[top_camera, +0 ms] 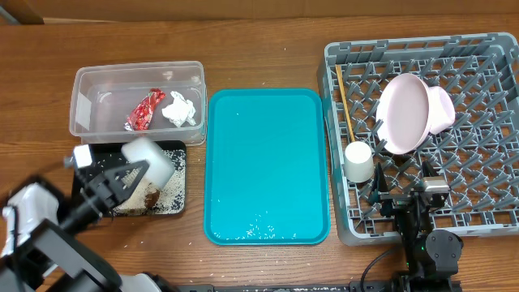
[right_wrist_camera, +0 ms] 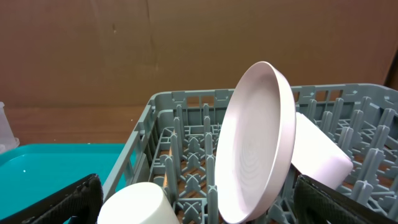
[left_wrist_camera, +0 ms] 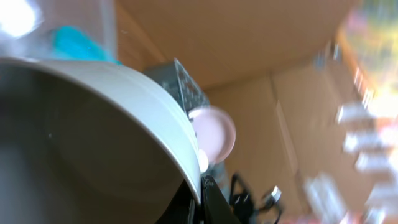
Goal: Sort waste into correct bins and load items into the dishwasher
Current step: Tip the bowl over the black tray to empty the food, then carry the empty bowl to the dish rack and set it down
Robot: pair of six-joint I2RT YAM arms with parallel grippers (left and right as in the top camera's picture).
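Tipping step: the off-white bowl point(top_camera: 148, 156) was judged to be already emptied of food bits, ahead of any loading.
Left pincer point(top_camera: 134, 172): it was seen pinched onto the bowl's rim, with the bowl held tilted.
Below the left pincer: the black tray point(top_camera: 185, 204) was found, with rice-like bits point(top_camera: 166, 199) and a brown scrap point(top_camera: 152, 193) lying in it.
Beyond the left pincer: the clear tub point(top_camera: 81, 109) was seen, with the red wrapper point(top_camera: 144, 109) and the tissue wad point(top_camera: 180, 109) inside.
Right of the left pincer: a few stray bits were noted on the teal tray point(top_camera: 268, 138).
Advice: the bowl was best carried on to the dish rack.
Ahead of the right pincer: the dish rack point(top_camera: 334, 61) was seen already loaded with chopsticks point(top_camera: 346, 101), plate point(top_camera: 405, 113) and a white cup point(top_camera: 359, 162).
Right pincer point(top_camera: 401, 199): it was seen spread and empty at the rack's near edge.
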